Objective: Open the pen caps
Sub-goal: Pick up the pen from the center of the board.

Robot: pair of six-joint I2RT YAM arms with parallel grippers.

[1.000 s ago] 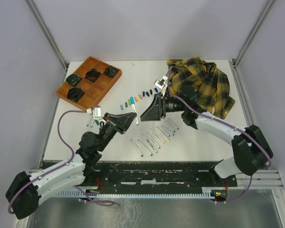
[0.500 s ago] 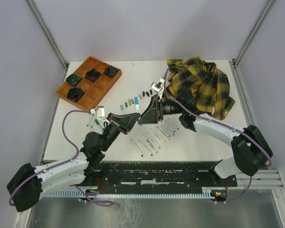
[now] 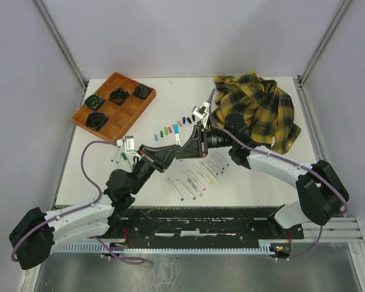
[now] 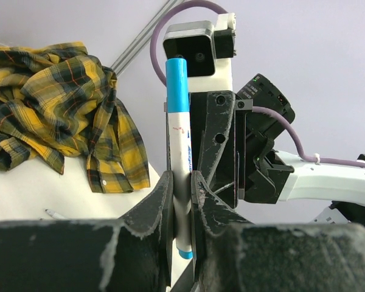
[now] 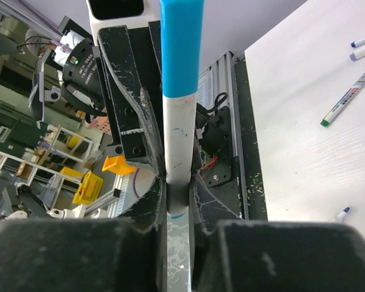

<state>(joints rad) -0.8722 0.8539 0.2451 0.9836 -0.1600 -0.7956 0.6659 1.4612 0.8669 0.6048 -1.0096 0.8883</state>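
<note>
A white marker (image 4: 179, 146) with a blue pen cap (image 4: 176, 79) on its end is held off the table between both arms. My left gripper (image 4: 182, 201) is shut on its lower barrel. My right gripper (image 5: 179, 198) faces it from the other side, jaws pressed on the same barrel (image 5: 179, 134) below the blue cap (image 5: 181, 42). In the top view the two grippers meet at the marker (image 3: 177, 141) over the table's middle. Several loose pen caps (image 3: 170, 128) lie in a row behind them.
Several uncapped markers (image 3: 201, 173) lie on the table in front of the grippers, and a few more markers (image 3: 118, 155) to the left. A wooden tray (image 3: 112, 106) with black items sits at back left. A yellow plaid shirt (image 3: 258, 109) is heaped at back right.
My right gripper moved left up to the marker and closed its jaws on the barrel. My left gripper shifted slightly toward it, still holding the marker.
</note>
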